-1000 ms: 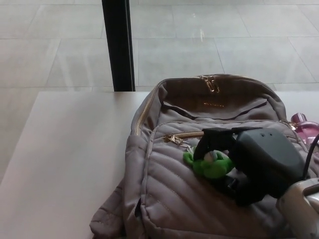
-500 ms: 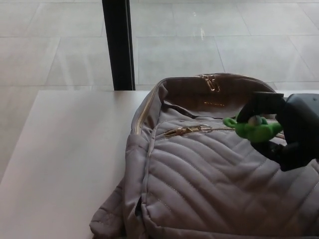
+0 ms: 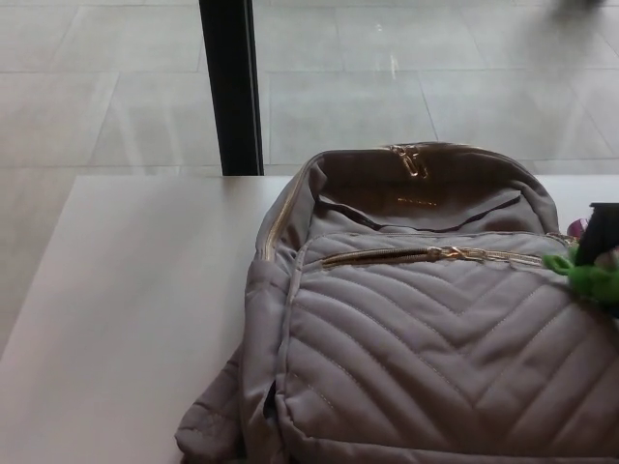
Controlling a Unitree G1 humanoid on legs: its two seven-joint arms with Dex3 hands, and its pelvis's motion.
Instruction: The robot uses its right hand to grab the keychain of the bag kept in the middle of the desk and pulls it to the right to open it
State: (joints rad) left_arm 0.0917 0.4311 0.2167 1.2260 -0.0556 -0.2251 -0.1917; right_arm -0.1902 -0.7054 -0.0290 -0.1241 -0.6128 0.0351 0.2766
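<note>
Right hand (image 3: 604, 232) at the bag's (image 3: 426, 329) right edge
Its fingers are clamped on the green keychain (image 3: 588, 278); the zip (image 3: 435, 255) lies to its left.

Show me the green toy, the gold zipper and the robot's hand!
green toy (image 3: 587, 275): head view, on its fuzzy body.
gold zipper (image 3: 426, 255): head view, on the zipper line.
right hand (image 3: 604, 235): head view, on its black edge.

Sliver of the robot's black right hand (image 3: 605, 237) at the picture's right edge, mostly cut off by the frame, fingers apparently closed around a fuzzy green plush keychain (image 3: 588, 277), left hand out of sight
</note>
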